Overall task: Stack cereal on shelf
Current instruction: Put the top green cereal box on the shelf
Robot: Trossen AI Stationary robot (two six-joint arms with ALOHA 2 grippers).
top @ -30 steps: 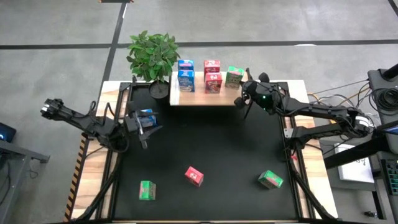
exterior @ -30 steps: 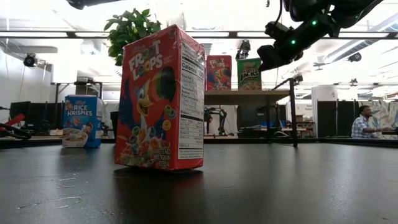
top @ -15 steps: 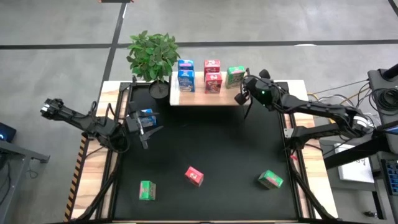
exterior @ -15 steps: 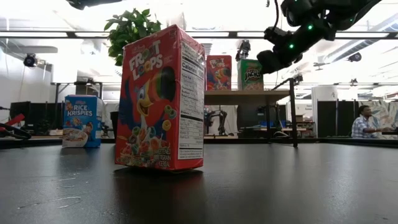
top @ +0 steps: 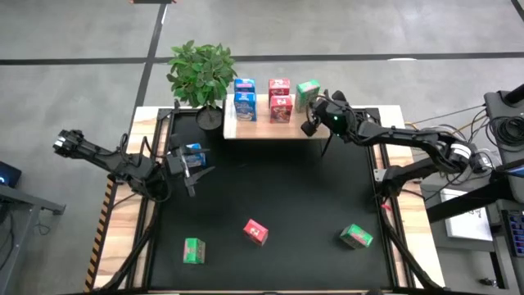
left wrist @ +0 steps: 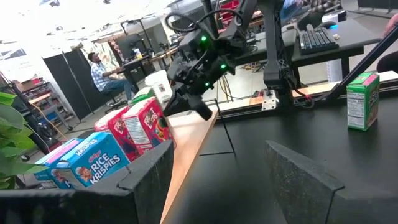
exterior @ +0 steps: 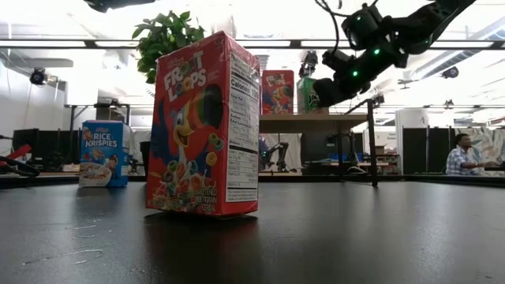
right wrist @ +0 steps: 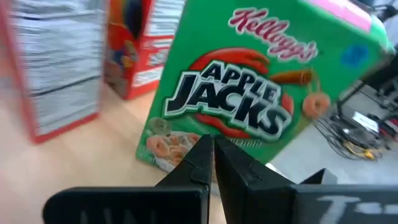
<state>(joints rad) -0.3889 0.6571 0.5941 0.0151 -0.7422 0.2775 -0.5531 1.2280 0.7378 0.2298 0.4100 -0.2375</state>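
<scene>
since a second before, the right gripper (top: 313, 123) had slid along the low light-wood shelf (top: 270, 129) toward the green apple jacks carton (top: 308, 90), which had shifted to the far right corner and stood tilted. its fingers (right wrist: 205, 163) were pressed shut, empty, touching the carton's face. two red (top: 280, 106) and two blue cartons (top: 244, 106) stood on the shelf beside it. the left gripper (top: 195, 164) waited at the black mat's (top: 270, 188) left, fingers spread above a blue carton (top: 191, 151). a red carton (top: 255, 232) and two green ones (top: 357, 237) lay near the front.
</scene>
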